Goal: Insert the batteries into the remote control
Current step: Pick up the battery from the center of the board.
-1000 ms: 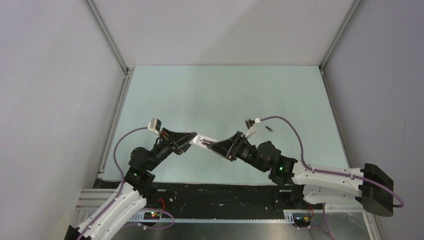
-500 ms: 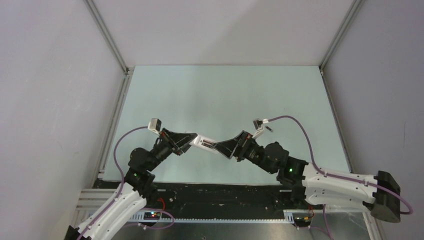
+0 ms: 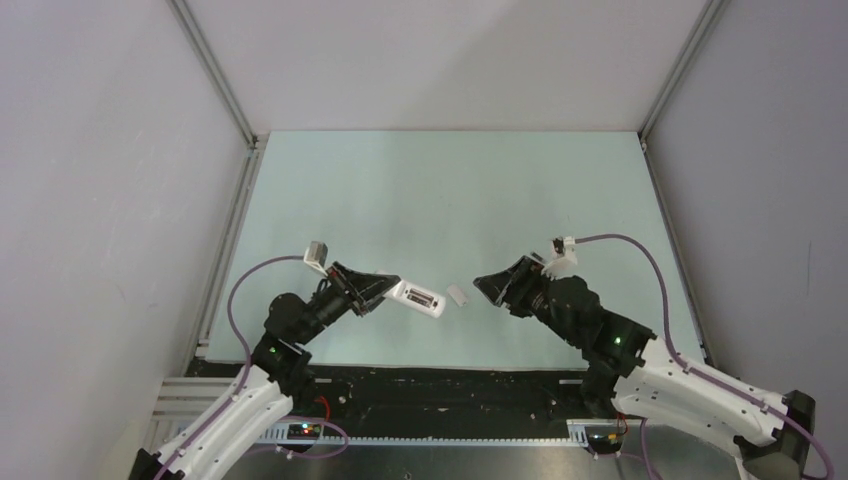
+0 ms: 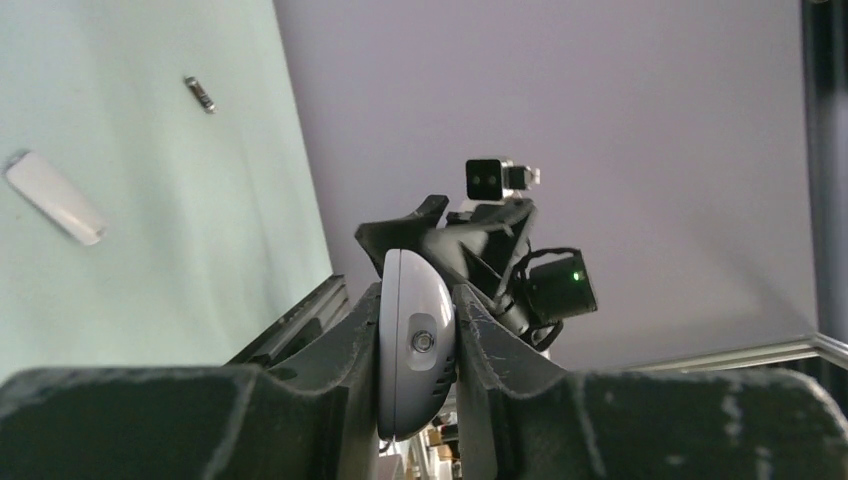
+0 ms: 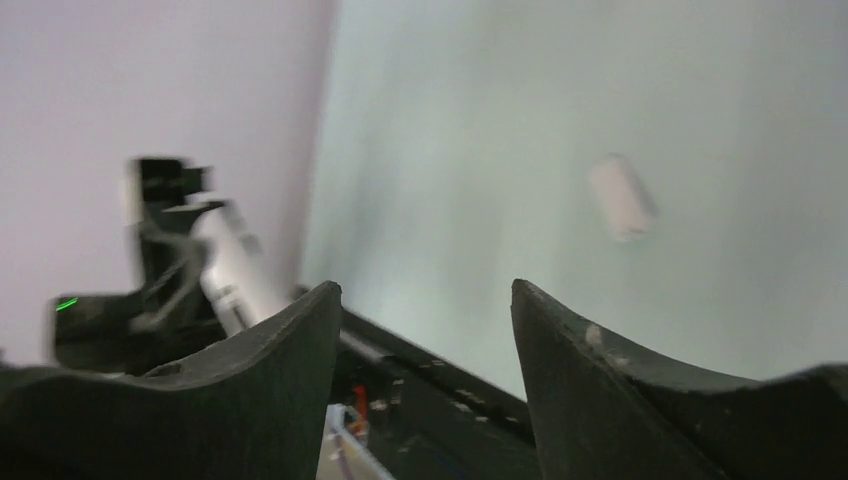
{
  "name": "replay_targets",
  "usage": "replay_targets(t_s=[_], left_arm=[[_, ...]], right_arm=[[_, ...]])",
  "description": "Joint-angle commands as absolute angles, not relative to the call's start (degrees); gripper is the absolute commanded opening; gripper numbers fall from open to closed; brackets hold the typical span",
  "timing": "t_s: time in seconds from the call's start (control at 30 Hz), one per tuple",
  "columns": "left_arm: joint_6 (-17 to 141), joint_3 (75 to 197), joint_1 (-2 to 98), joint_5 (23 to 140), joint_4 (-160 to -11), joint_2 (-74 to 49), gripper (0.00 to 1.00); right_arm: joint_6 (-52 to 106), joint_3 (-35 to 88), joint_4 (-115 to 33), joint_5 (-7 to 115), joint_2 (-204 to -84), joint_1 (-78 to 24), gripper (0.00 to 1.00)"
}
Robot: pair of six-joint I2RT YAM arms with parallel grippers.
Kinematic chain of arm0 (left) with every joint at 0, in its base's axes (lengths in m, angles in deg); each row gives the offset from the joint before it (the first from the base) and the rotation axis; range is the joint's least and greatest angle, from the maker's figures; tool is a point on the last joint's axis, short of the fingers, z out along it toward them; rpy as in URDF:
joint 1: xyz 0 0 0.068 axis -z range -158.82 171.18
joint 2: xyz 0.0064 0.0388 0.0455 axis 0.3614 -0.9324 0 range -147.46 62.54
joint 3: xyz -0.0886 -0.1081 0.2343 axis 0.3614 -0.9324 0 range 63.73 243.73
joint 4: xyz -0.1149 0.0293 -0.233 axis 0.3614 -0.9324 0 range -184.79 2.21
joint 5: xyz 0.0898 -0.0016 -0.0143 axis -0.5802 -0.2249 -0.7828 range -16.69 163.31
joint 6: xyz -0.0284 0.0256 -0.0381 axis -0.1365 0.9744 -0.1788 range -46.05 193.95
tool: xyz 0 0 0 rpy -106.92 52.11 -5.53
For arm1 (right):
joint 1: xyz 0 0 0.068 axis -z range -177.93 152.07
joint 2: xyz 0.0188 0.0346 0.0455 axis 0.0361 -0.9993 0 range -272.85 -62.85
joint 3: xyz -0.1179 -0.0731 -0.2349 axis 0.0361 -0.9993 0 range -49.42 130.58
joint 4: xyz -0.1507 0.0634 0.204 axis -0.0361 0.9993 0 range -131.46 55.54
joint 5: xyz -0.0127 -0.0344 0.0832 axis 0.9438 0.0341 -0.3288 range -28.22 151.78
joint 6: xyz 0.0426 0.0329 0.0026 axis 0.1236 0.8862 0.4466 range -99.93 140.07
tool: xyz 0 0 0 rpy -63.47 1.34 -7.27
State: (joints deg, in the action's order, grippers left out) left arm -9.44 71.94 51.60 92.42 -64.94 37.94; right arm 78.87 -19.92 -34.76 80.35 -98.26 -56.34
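My left gripper (image 3: 388, 288) is shut on the near end of the white remote control (image 3: 420, 299), which sticks out to the right well above the table. In the left wrist view the remote's rounded end (image 4: 415, 340) is pinched between the fingers of the left gripper (image 4: 418, 300). My right gripper (image 3: 483, 287) stands open and empty a short way right of the remote, facing it; the right wrist view shows nothing between the jaws of the right gripper (image 5: 425, 290). One dark battery (image 4: 200, 93) lies on the mat farther off.
A small plain white cover piece (image 3: 458, 294) lies flat on the pale green mat (image 3: 430, 190) between the two grippers, also visible as the cover (image 5: 622, 197). Grey walls and metal rails (image 3: 215, 85) close in the sides.
My right gripper opened, came off the remote's far end and drew back to the right. The white cover piece now lies on the mat. The left gripper still holds the remote, slightly lower.
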Motion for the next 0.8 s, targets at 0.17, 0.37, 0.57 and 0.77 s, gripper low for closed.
replay_targets(t_s=[0.17, 0.37, 0.57, 0.77], left_arm=[[-2.5, 71.2, 51.9, 93.5, -71.9, 40.4, 0.0], [-0.9, 72.2, 51.9, 95.1, -72.1, 39.0, 0.0], [0.0, 72.4, 51.8, 96.2, -72.3, 37.8, 0.0], [0.3, 72.7, 51.9, 96.9, -72.3, 36.7, 0.0]], right_arm=[[72.1, -12.4, -11.7, 74.0, -108.5, -42.4, 0.59], [52.3, -6.1, -13.1, 57.1, -117.4, -18.6, 0.59], [36.4, 3.8, -9.7, 54.7, -131.1, -10.9, 0.61], [23.2, 8.4, -9.8, 57.3, -142.5, -10.6, 0.66]])
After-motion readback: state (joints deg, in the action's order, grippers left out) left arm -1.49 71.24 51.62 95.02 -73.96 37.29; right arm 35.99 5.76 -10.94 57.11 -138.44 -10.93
